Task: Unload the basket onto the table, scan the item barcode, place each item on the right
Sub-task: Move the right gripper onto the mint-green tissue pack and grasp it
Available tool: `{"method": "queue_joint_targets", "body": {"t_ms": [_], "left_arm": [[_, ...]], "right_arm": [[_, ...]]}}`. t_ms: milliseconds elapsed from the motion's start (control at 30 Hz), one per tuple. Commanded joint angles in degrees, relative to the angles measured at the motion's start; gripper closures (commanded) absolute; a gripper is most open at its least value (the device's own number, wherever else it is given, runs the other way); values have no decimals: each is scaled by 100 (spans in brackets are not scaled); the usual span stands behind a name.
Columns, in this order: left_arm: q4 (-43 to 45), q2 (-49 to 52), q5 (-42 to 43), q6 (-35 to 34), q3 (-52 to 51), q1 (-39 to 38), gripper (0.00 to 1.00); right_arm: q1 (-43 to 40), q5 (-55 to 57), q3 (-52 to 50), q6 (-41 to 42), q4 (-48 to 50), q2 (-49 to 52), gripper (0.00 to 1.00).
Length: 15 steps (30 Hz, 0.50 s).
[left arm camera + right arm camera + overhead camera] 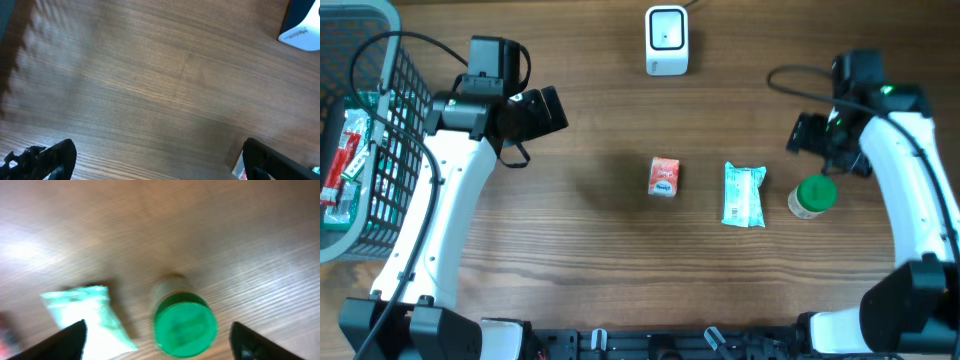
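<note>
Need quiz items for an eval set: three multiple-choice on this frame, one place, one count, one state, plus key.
1. Where is the green-lidded jar? A) on top of the packet B) beside the packet, on the right arm's side C) between packet and red carton
2. Loose items on the table, scanner aside? A) two B) three C) five
3. The right gripper is: A) shut on the packet B) shut on the jar C) open over the jar
1 B: jar stands past the packet's edge. 2 B: carton, packet, jar. 3 C: both fingers clear of the lid.
</note>
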Motion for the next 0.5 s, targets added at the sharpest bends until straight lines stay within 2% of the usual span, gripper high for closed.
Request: {"method": "queue_joint_targets", "body": {"t_ms": [0, 33, 67, 133, 467], "left_arm": [[15, -46, 66, 94, 4, 11, 0], [15, -46, 66, 94, 4, 11, 0], [15, -46, 66, 94, 4, 11, 0], [15, -46, 66, 94, 4, 11, 0], [15, -48, 66, 94, 4, 11, 0]], "right_arm": [[164, -1281, 446, -507, -273, 22, 44], [245, -1320, 407, -459, -319, 24, 58], [334, -1311, 330, -358, -356, 26, 76], [531, -1311, 109, -208, -352, 28, 87], [1521, -914, -1827, 546, 1158, 68, 87]]}}
